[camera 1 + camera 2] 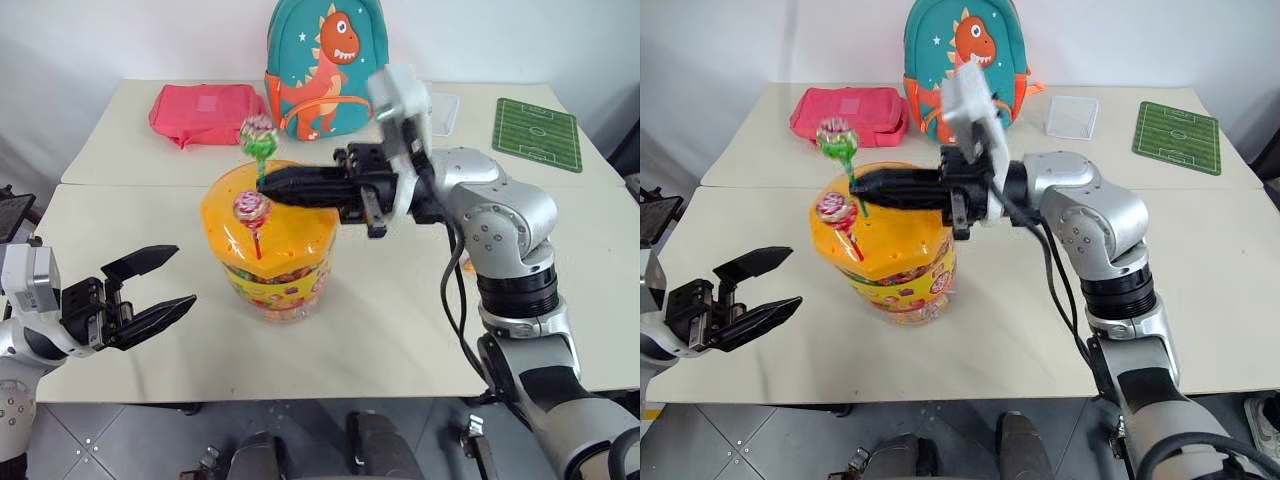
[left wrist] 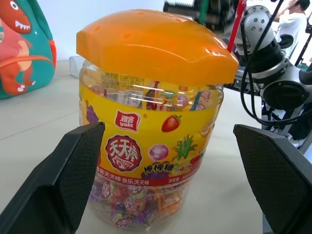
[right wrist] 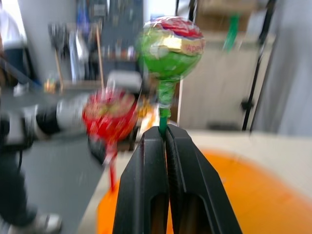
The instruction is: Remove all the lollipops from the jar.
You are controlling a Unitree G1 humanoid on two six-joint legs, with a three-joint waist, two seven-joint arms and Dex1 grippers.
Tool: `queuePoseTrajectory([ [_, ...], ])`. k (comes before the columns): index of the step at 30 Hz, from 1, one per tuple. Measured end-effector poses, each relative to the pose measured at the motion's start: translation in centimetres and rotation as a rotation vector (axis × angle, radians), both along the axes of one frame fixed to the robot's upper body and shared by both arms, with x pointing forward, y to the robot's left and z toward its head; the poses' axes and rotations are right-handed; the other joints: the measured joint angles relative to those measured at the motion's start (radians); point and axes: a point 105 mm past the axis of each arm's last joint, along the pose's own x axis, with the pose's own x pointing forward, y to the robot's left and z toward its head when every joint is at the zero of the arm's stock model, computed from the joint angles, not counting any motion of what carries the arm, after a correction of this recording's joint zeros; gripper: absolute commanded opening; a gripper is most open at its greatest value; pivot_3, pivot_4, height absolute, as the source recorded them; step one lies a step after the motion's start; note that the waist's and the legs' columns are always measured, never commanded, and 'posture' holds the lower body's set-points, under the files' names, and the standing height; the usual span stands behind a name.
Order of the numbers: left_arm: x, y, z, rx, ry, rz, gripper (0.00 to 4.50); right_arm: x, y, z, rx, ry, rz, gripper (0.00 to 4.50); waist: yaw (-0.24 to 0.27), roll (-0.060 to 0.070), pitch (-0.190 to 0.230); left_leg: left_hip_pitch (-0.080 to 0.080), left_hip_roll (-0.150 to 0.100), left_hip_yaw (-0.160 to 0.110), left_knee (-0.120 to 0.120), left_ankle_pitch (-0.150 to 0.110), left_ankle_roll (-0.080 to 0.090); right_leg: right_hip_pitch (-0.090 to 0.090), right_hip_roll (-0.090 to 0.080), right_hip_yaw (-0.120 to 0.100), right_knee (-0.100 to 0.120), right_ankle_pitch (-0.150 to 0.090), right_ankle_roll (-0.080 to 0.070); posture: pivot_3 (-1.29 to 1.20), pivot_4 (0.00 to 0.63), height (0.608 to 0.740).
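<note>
Left wrist view shows the jar's (image 2: 151, 146) yellow label band with Chinese characters and a small red "yake" logo, above loose wrapped sweets. It stands on a pale tabletop (image 1: 400, 330), white wall behind. Left to right: the left tool (image 1: 150, 285) hangs released beside the jar; the pink-red lollipop (image 1: 252, 208) stands in the orange lid; the right tool (image 1: 268, 186) is clenched on the green lollipop's (image 1: 259, 135) stick above the lid.

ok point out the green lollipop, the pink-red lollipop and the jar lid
green lollipop (image 1: 258, 134), left eye view, wrapped head
pink-red lollipop (image 1: 251, 207), left eye view, wrapped head
jar lid (image 2: 151, 44), left wrist view, domed top
</note>
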Motion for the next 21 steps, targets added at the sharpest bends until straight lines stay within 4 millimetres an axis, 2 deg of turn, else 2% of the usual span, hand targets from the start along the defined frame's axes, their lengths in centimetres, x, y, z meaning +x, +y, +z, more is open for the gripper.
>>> queuePoseTrajectory([
  [6,-0.4,-1.3,0.8,0.017,-0.067,-0.053,4.5,1.4,-4.0,2.2,0.14,0.021,-0.065,0.05,0.004,0.0,0.0,-0.001,0.0,0.0,0.0,0.0,0.0,0.001,0.0,-0.001,-0.001,0.0,0.0,0.0,0.15,0.74],
  [9,-0.8,-2.2,1.1,0.051,-0.087,-0.102,4.5,3.1,-7.8,2.6,0.095,0.02,-0.228,0.05,0.007,0.0,0.0,-0.001,-0.001,0.0,0.0,0.0,0.0,0.001,-0.001,-0.001,-0.003,0.0,0.0,0.0,0.15,0.74],
  [12,-1.5,-2.9,0.9,0.108,-0.083,-0.156,4.5,5.3,-13.3,1.5,-0.09,0.015,-0.501,0.05,0.008,0.0,0.0,-0.001,-0.001,0.001,-0.002,0.0,0.001,0.002,-0.001,-0.001,-0.011,0.0,0.0,0.0,0.15,0.74],
  [14,-1.6,-2.8,0.3,0.141,-0.07,-0.164,4.5,6.4,-17.0,-0.7,-0.235,0.046,-0.666,0.05,0.007,0.0,0.0,-0.001,-0.001,0.003,-0.003,0.0,0.001,0.002,0.0,-0.001,-0.013,0.0,0.0,0.0,0.15,0.74],
  [17,-1.8,-3.0,-0.7,0.173,-0.046,-0.19,4.5,7.5,-21.9,-5.4,-0.48,0.118,-0.871,0.05,0.001,0.0,0.0,0.0,-0.001,0.004,-0.004,0.0,0.001,0.001,0.001,0.002,-0.014,0.0,0.0,0.0,0.15,0.74],
  [19,-1.9,-3.1,-1.4,0.203,-0.043,-0.201,4.5,8.3,-26.8,-9.1,-0.663,0.15,-1.085,0.05,0.002,0.0,0.0,0.001,-0.001,0.009,-0.003,0.0,0.001,0.002,0.001,0.003,-0.014,0.0,0.0,0.0,0.15,0.74],
  [21,-1.9,-3.0,-2.7,0.25,-0.026,-0.211,4.5,8.3,-31.5,-13.1,-0.853,0.158,-1.253,0.05,0.002,0.0,0.0,0.002,-0.001,0.013,-0.003,0.0,0.001,0.002,0.001,0.006,-0.015,0.0,0.0,0.0,0.15,0.74],
])
